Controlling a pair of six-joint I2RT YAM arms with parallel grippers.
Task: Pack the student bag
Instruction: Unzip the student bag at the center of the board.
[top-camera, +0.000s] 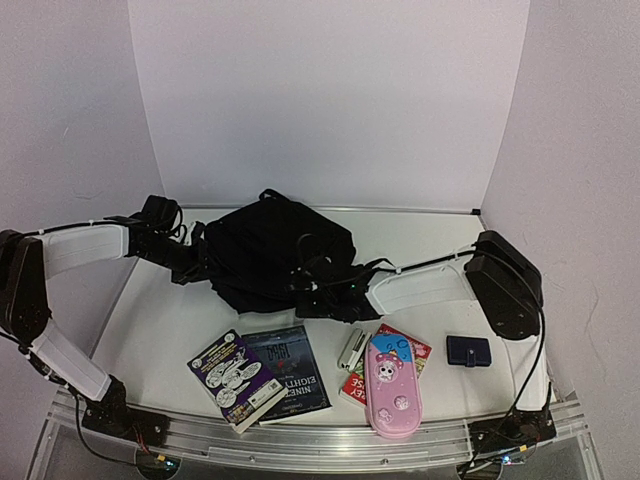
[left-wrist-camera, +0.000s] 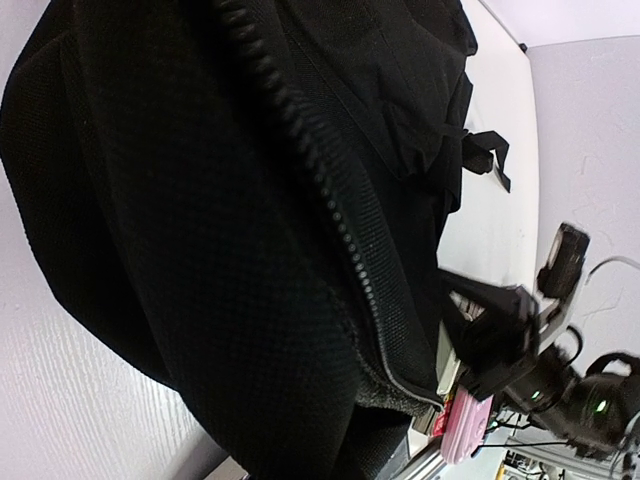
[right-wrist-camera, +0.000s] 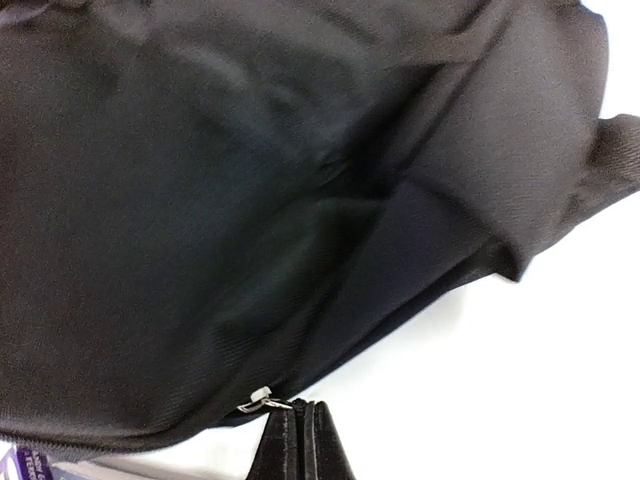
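The student bag is a large black fabric backpack lying at the back middle of the table. My left gripper is at its left edge. In the left wrist view the bag and its zipper teeth fill the frame, and my fingers are buried in the fabric and look shut on it. My right gripper is at the bag's front edge. In the right wrist view the gripper is shut, with the metal zipper pull at its tips against the bag.
In front of the bag lie a purple book, a dark book, a red book, a small grey-white item, a pink pencil case and a dark-blue pouch. White walls enclose the table.
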